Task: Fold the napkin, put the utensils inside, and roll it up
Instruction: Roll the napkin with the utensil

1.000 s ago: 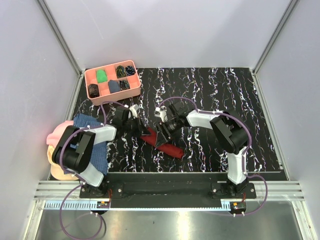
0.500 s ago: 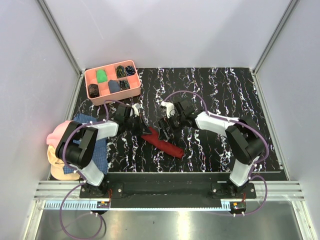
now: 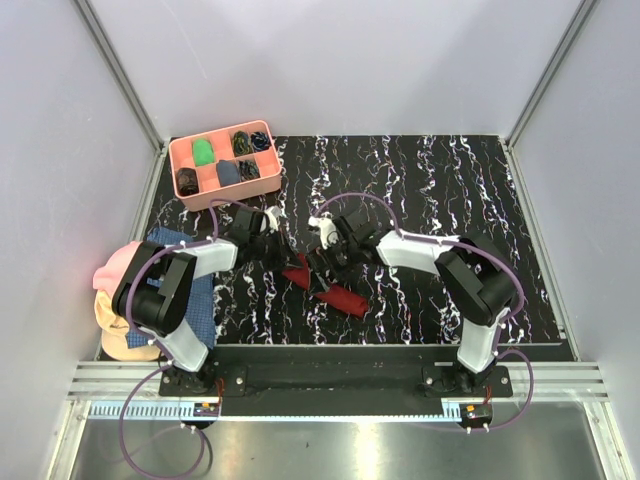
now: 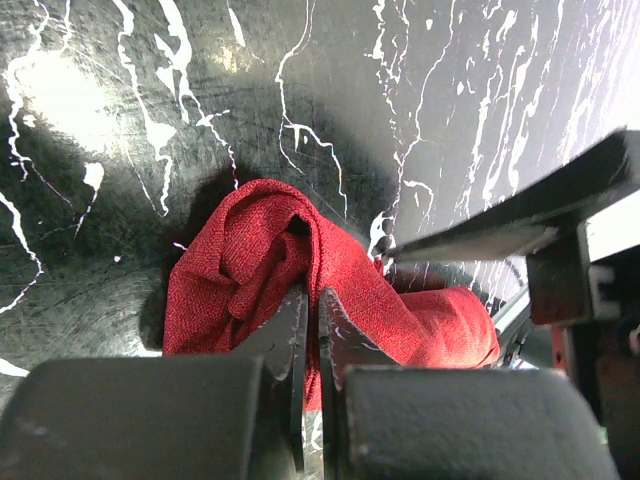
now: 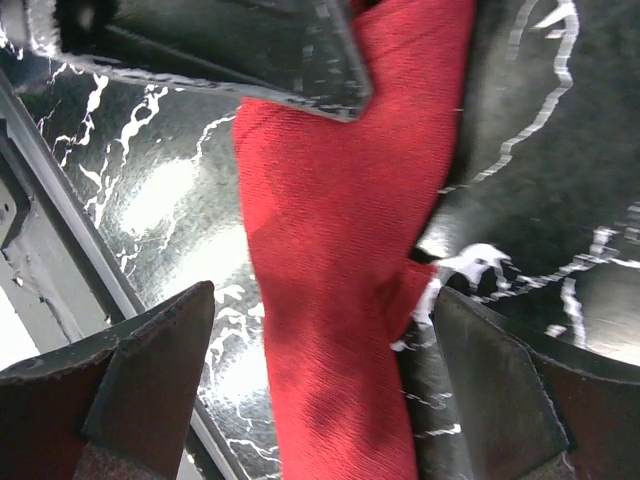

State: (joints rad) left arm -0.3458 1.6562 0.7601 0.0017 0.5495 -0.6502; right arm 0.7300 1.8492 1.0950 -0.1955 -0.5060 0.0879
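The napkin [image 3: 346, 298] lies as a dark red roll on the black marbled table, slanting from mid-left toward the front. My left gripper [image 3: 282, 248] is shut at the roll's left end. In the left wrist view its tips [image 4: 311, 295] rest against the bunched end of the napkin [image 4: 250, 260]. My right gripper [image 3: 322, 270] stands open over the roll's middle. In the right wrist view the right gripper [image 5: 322, 292] straddles the napkin [image 5: 330, 300], its fingers apart from the cloth on both sides. The utensils are out of view.
A pink compartment tray [image 3: 218, 133] holding small items stands at the far left. A blue checked cloth [image 3: 170, 242], a pink cloth [image 3: 113, 266] and a tan cloth [image 3: 112, 322] lie by the left arm's base. A metal rail runs along the near edge.
The right gripper has opened wider and lifted off the roll, then shifted back over its middle. The left gripper stays shut at the roll's left end.
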